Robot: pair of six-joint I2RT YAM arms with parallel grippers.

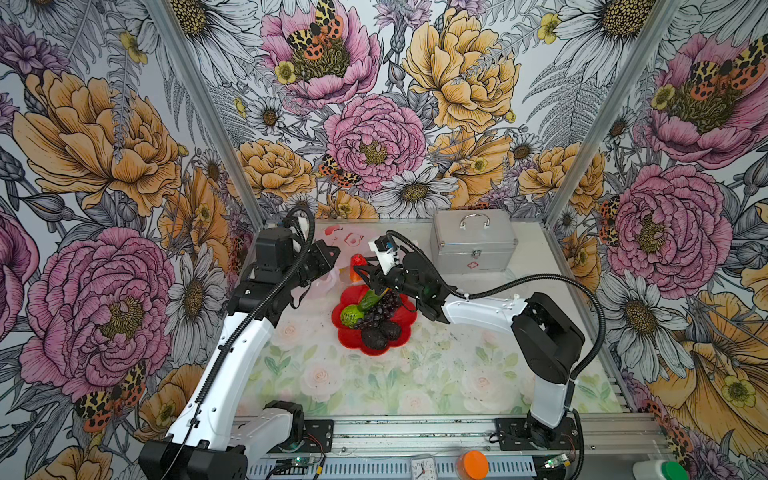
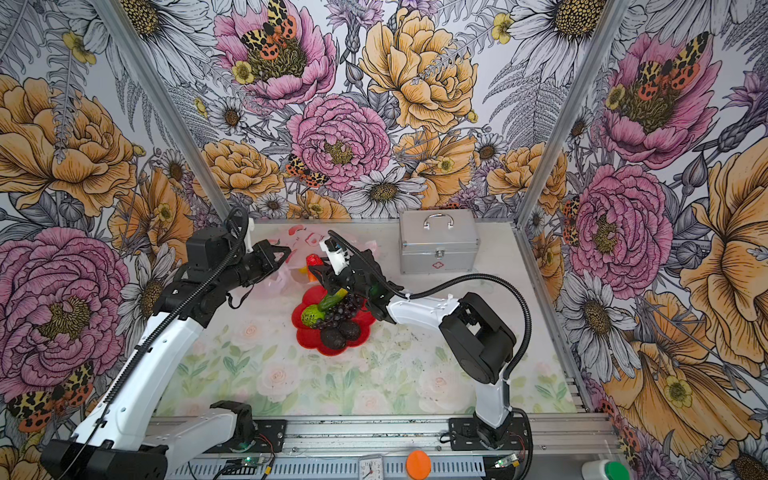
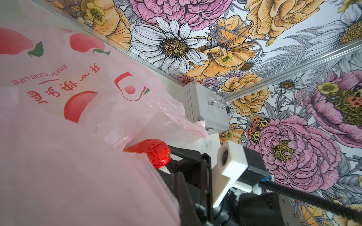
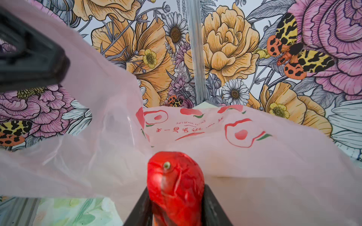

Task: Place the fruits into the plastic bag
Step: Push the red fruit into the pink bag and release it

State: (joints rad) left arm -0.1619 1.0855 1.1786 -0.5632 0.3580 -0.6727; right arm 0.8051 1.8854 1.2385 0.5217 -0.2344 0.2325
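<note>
The right gripper (image 4: pixel 177 203) clamps a glossy red toy fruit (image 4: pixel 174 176) between its two black fingers at the open mouth of the pale-pink plastic bag (image 4: pixel 235 156). In the right wrist view the fruit's pale stem nub faces the camera. The printed, crinkled film spreads ahead of the fruit and rises along one side.

The left gripper (image 1: pixel 334 250), its jaws shut, pinches the near edge of the bag and lifts the film off the table (image 1: pixel 374 386). The film drapes from its black tip in the right wrist view.

In both top views the bag lies toward the back wall. It is just beyond the red flower-shaped plate (image 1: pixel 409 316) and beside the silver metal case (image 1: pixel 473 245).

On the plate lie a dark grape bunch (image 1: pixel 382 307), a bumpy green ball (image 1: pixel 351 316), a green-orange elongated fruit (image 1: pixel 369 299) and two blackish avocado-like fruits (image 1: pixel 374 338), all crowded together and touching. The right arm reaches across the plate's far rim.
</note>
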